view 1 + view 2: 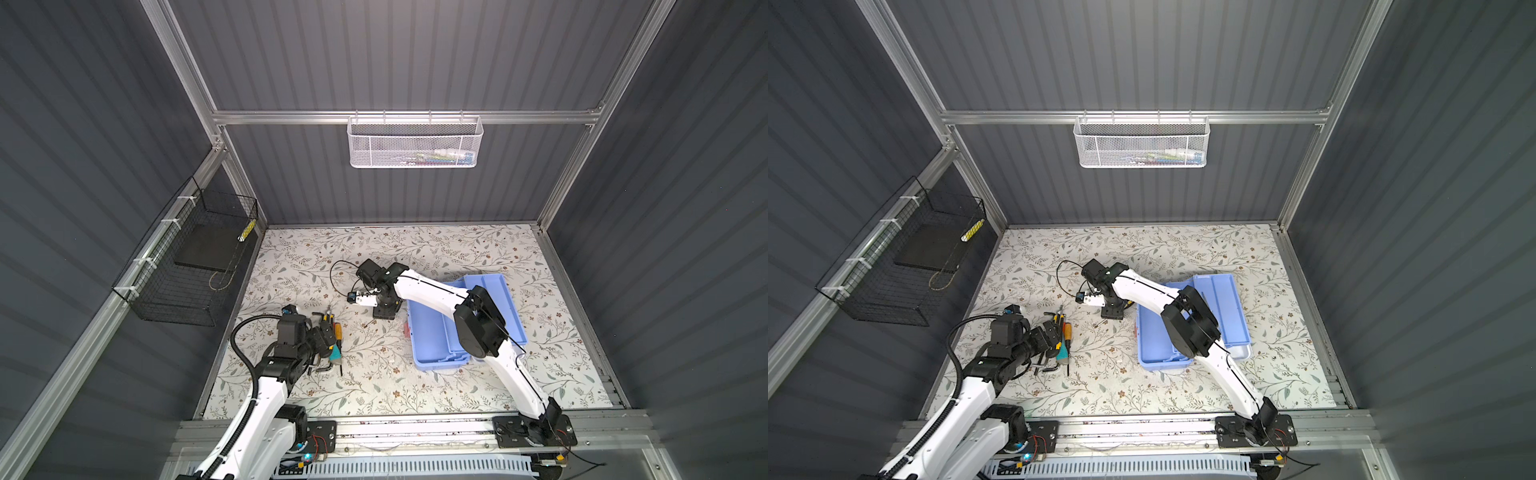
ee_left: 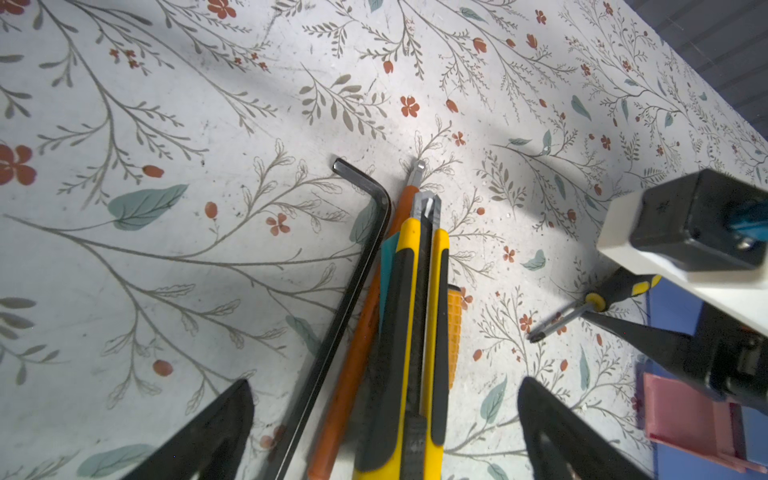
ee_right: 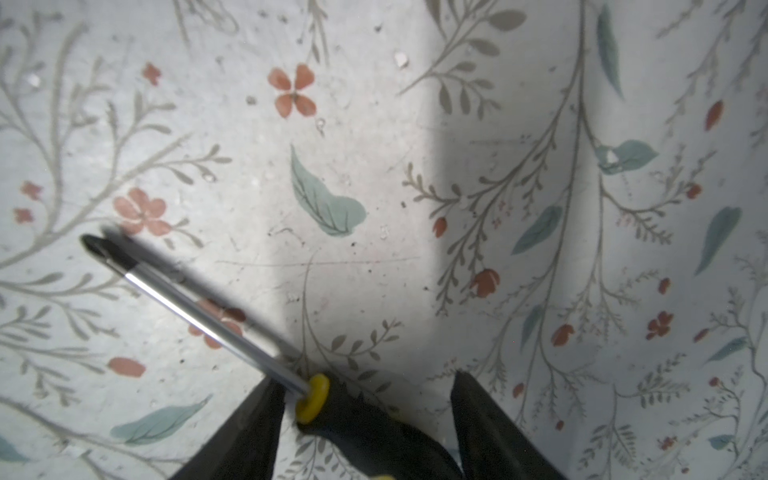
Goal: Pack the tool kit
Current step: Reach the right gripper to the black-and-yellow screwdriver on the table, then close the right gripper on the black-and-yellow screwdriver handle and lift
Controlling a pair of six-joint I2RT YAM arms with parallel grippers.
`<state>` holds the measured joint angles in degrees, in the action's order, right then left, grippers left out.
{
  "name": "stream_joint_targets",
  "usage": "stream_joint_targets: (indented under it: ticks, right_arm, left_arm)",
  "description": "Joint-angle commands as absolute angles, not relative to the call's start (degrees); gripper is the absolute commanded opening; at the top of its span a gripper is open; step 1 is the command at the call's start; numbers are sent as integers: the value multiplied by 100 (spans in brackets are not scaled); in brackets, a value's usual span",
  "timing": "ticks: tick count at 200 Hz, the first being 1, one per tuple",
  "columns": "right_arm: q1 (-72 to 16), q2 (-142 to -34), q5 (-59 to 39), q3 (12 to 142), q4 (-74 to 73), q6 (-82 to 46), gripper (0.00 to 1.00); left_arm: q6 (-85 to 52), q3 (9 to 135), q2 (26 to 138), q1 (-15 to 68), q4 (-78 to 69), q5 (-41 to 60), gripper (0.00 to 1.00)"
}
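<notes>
The left tool (image 2: pixel 386 384) is held spread wide over a hex key (image 2: pixel 355 291) and a yellow-and-black utility knife (image 2: pixel 415 332), which lie side by side on the table (image 1: pixel 415 249). A black-and-yellow screwdriver (image 3: pixel 257 355) is straddled at its handle by the right tool (image 3: pixel 365 380); it is not pinched yet. The open light blue tool kit (image 1: pixel 430 332) is seen just beside the right tool, toward the table's right side.
</notes>
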<state>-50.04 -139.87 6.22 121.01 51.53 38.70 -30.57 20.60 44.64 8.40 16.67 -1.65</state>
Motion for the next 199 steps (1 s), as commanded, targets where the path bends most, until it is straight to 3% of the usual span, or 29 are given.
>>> stream_joint_targets:
  ticks: [1, 34, 90, 116, 130, 165, 199]
  right_arm:
    - [-4906, -14327, 529, 12509, 5614, 3785, 59]
    - [-4895, -14656, 217, 13226, 6092, 3446, 49]
    - [-4957, -14659, -14, 13335, 6401, 3136, 36]
    - [-4957, -14602, -618, 13556, 6829, 2732, 28]
    - [-4979, -14530, -704, 13497, 6827, 2584, 29]
    - [-5001, -14601, -100, 13266, 6770, 2619, 48]
    - [-5001, -14620, -35, 13168, 6913, 2636, 53]
  left_arm:
    - [-3050, 1995, 4425, 817, 1704, -149, 99]
    - [-3050, 2004, 4456, 817, 1701, -149, 100]
    - [-3059, 1995, 4422, 817, 1711, -164, 100]
    - [-3066, 1995, 4430, 813, 1711, -176, 99]
    - [-3069, 1995, 4417, 816, 1723, -181, 99]
    - [-3060, 1987, 4394, 817, 1723, -167, 99]
    - [-3061, 1994, 4398, 817, 1720, -158, 99]
